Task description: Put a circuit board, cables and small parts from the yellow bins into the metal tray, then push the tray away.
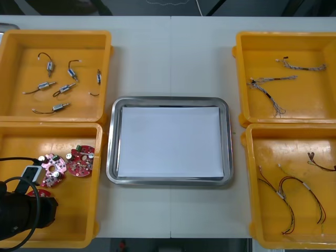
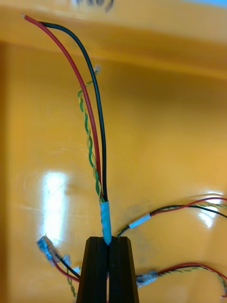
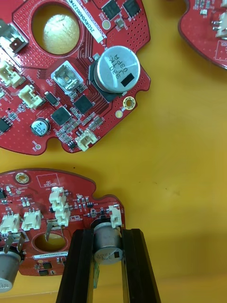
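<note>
My left gripper is down in the near left yellow bin. Its fingers grip the silver can on a red circuit board, shut on it. Two more boards lie just beyond; the nearer of them lies just past the fingertips. My right gripper is low over an orange bin floor, shut on the pale blue taped part of a red, black and green-yellow cable that runs away from the fingertips. The metal tray, white inside, lies between the bins.
The far left bin holds several small metal parts. Twisted cables lie in the far right bin. Red and black cables lie in the near right bin; more of them lie beside my right fingers.
</note>
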`<state>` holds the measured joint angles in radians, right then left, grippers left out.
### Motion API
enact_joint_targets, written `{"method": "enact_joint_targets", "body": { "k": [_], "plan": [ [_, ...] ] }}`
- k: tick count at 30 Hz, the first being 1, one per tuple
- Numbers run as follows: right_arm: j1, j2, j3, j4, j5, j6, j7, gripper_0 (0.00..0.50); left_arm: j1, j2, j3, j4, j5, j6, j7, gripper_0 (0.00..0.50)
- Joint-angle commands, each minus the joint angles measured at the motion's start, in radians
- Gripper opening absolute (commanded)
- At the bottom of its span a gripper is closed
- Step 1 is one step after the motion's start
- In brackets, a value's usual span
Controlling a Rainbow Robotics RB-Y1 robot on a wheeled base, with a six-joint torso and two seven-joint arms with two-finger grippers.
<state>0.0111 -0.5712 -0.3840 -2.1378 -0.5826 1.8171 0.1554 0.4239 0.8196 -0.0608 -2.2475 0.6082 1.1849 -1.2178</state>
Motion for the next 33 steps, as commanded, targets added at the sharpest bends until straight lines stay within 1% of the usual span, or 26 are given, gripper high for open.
{"method": "enact_joint_targets", "body": {
  "k": [1, 2, 4, 5, 7, 8, 10, 11, 13, 14, 16, 17, 19, 20, 22, 23, 26, 27, 29, 33],
  "plan": [
    [0.023, -0.096, -0.049, -0.096, -0.071, 0.067, 0.050, 0.000, 0.015, -0.007, 0.048, -0.047, 0.005, 0.078, -0.082, 0.000],
    [0.023, -0.102, -0.056, -0.103, -0.083, 0.074, 0.055, 0.000, 0.012, -0.007, 0.056, -0.053, 0.008, 0.093, -0.082, 0.000],
    [0.023, -0.127, -0.085, -0.136, -0.137, 0.103, 0.119, 0.000, -0.002, -0.008, 0.087, -0.086, 0.018, 0.154, -0.080, 0.000],
    [0.023, -0.133, -0.095, -0.145, -0.148, 0.103, 0.134, 0.000, -0.005, -0.008, 0.093, -0.093, 0.021, 0.168, -0.077, 0.000],
    [0.023, -0.161, -0.127, -0.183, -0.194, 0.103, 0.217, 0.000, -0.025, -0.007, 0.122, -0.121, 0.038, 0.222, -0.075, 0.000],
    [0.023, -0.167, -0.134, -0.189, -0.206, 0.103, 0.233, 0.000, -0.031, -0.008, 0.131, -0.126, 0.045, 0.234, -0.074, 0.000],
    [0.023, -0.200, -0.150, -0.218, -0.256, 0.103, 0.319, 0.000, -0.057, -0.008, 0.168, -0.146, 0.088, 0.288, -0.071, 0.000],
    [0.023, -0.210, -0.153, -0.225, -0.269, 0.103, 0.337, 0.000, -0.065, -0.008, 0.177, -0.150, 0.101, 0.302, -0.071, 0.000],
    [0.023, -0.245, -0.162, -0.240, -0.329, 0.103, 0.403, 0.000, -0.100, -0.007, 0.214, -0.170, 0.139, 0.357, -0.066, 0.000],
    [0.023, -0.253, -0.164, -0.241, -0.344, 0.103, 0.415, 0.000, -0.109, -0.008, 0.222, -0.175, 0.150, 0.372, -0.065, 0.000],
    [0.023, -0.286, -0.171, -0.241, -0.399, 0.103, 0.463, 0.000, -0.155, -0.008, 0.251, -0.185, 0.186, 0.430, -0.063, 0.001],
    [0.023, -0.294, -0.173, -0.243, -0.411, 0.103, 0.475, 0.000, -0.168, -0.008, 0.259, -0.187, 0.196, 0.444, -0.063, 0.000],
    [0.023, -0.325, -0.177, -0.251, -0.454, 0.103, 0.518, 0.000, -0.218, -0.008, 0.282, -0.190, 0.232, 0.501, -0.058, 0.001],
    [0.023, -0.334, -0.179, -0.254, -0.462, 0.103, 0.529, 0.000, -0.232, -0.007, 0.285, -0.190, 0.242, 0.513, -0.058, 0.000],
    [0.023, -0.368, -0.184, -0.263, -0.484, 0.103, 0.566, 0.000, -0.293, -0.005, 0.294, -0.190, 0.269, 0.573, -0.055, 0.000],
    [0.023, -0.375, -0.184, -0.263, -0.491, 0.103, 0.581, 0.000, -0.310, -0.005, 0.294, -0.190, 0.275, 0.587, -0.055, 0.000],
    [0.023, -0.401, -0.190, -0.266, -0.542, 0.103, 0.656, 0.000, -0.402, 0.003, 0.289, -0.190, 0.320, 0.662, -0.049, 0.000],
    [0.023, -0.407, -0.191, -0.269, -0.548, 0.103, 0.668, 0.000, -0.418, 0.003, 0.288, -0.190, 0.328, 0.673, -0.048, 0.000],
    [0.023, -0.426, -0.197, -0.272, -0.572, 0.103, 0.724, 0.000, -0.481, 0.007, 0.272, -0.190, 0.354, 0.717, -0.043, 0.000],
    [0.024, -0.437, -0.200, -0.284, -0.582, 0.103, 0.813, 0.000, -0.568, 0.009, 0.223, -0.190, 0.367, 0.735, -0.034, 0.000]
  ]
}}
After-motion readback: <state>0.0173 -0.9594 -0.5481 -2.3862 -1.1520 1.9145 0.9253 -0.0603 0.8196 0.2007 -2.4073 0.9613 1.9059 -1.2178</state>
